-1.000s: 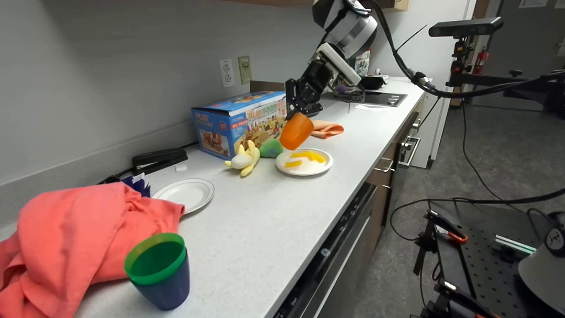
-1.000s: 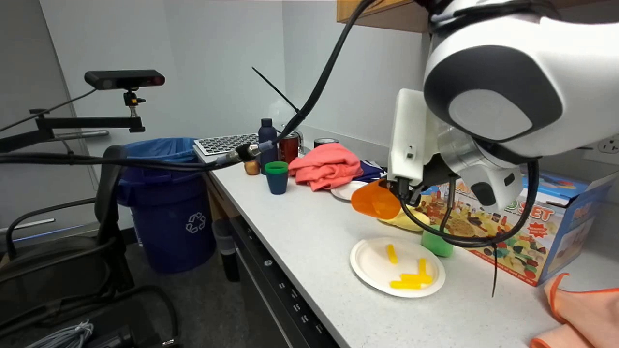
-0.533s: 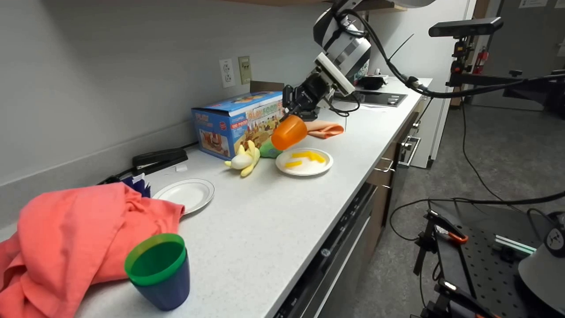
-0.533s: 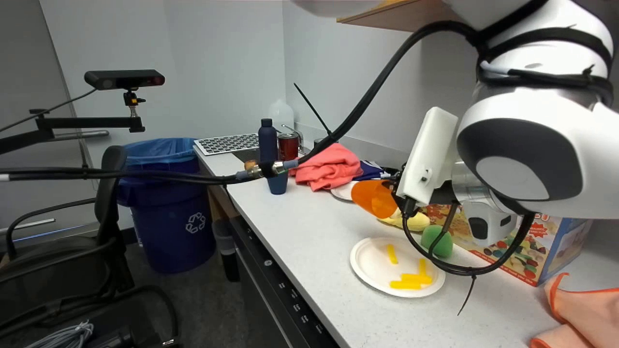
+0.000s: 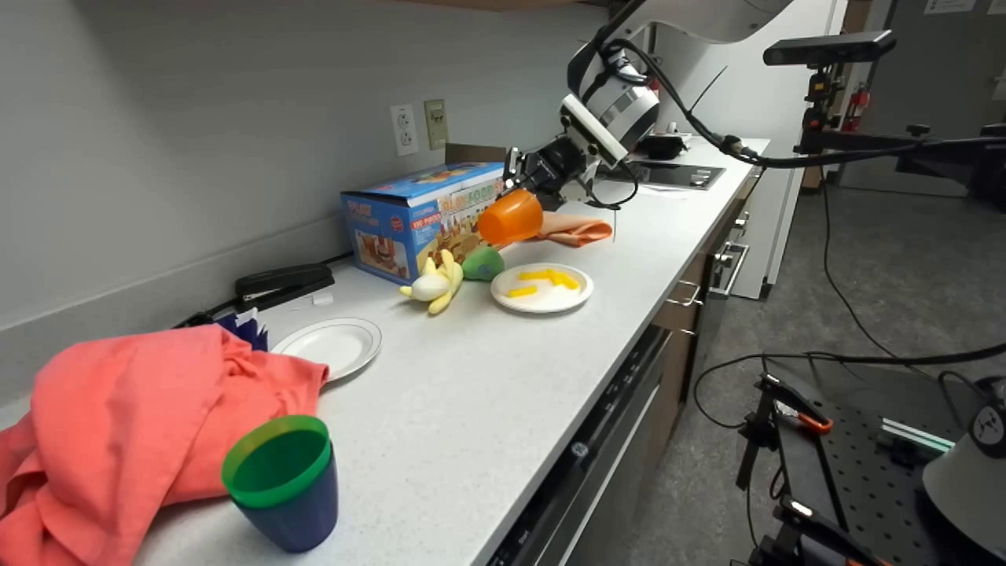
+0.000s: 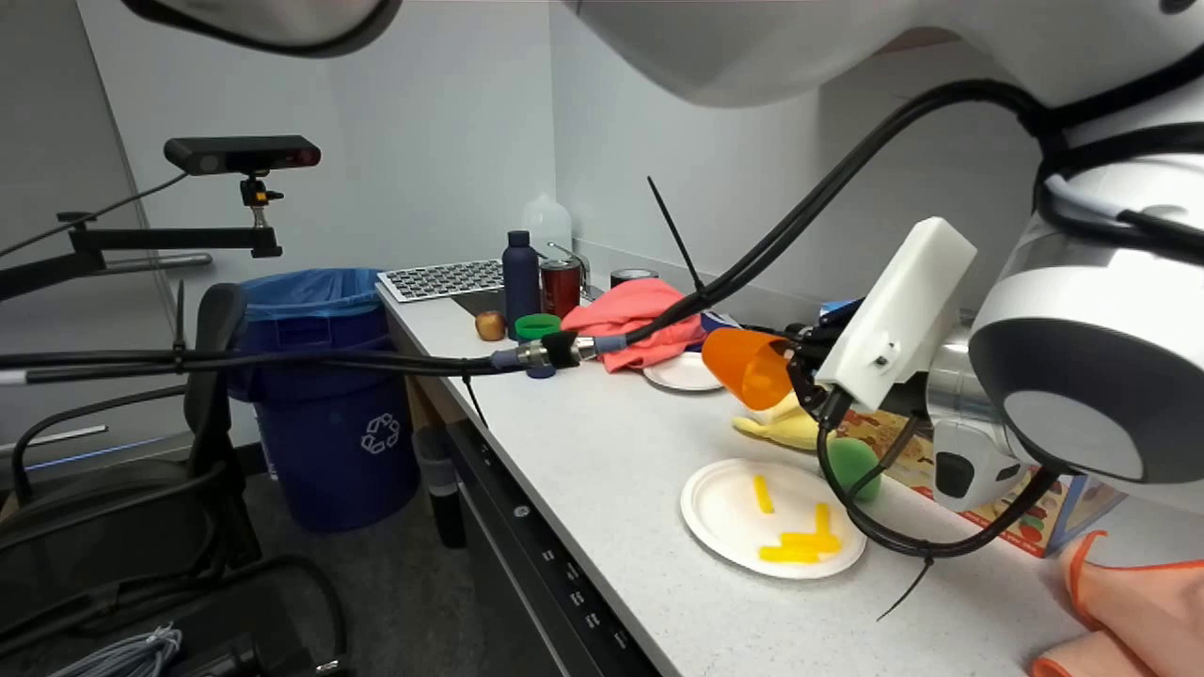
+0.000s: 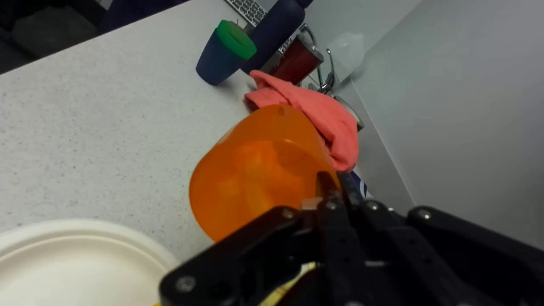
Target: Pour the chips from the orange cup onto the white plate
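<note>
Countertop: pale, speckled, extending beneath the jaws. Panda arm: above the jaws, to their upper right in an exterior view. Play-food box: near the jaws, left of them in an exterior view. Coral cloth: crumpled, well apart from the jaws, above them in the wrist view. Peach cloth: folded, to the lower right of the jaws in an exterior view. Robotiq gripper: black, at the arm's end. White plate: round, below the jaws and apart from them. Ringed plate: well apart from the jaws, its edge overlapped by the coral cloth. Blue tumbler with green tumbler seated inside: upright, well apart, to the jaws' upper left in the wrist view. Orange cup: tilted, above the countertop; the jaws are narrow, pinching its wall. Toy banana and green toy: both lower than the jaws. Yellow chips: on the white plate, below the jaws, one apart from a cluster; whether the cup holds any cannot be made out.
</note>
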`<move>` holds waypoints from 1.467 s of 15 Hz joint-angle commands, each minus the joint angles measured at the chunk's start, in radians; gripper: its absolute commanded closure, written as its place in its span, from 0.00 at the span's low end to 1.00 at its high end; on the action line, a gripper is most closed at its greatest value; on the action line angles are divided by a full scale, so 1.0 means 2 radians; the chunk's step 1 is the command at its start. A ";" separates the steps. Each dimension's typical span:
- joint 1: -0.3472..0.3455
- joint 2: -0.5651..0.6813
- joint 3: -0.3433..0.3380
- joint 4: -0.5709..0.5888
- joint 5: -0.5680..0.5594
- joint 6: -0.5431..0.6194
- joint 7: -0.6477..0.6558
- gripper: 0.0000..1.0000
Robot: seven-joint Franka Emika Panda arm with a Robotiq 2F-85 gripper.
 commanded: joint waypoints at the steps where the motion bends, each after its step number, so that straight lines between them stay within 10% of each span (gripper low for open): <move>1: -0.013 0.044 -0.004 0.056 0.013 -0.064 0.050 0.99; 15: -0.049 0.132 0.000 0.132 0.075 -0.142 0.154 0.99; 22: 0.008 0.083 -0.038 0.141 -0.037 -0.071 0.125 0.99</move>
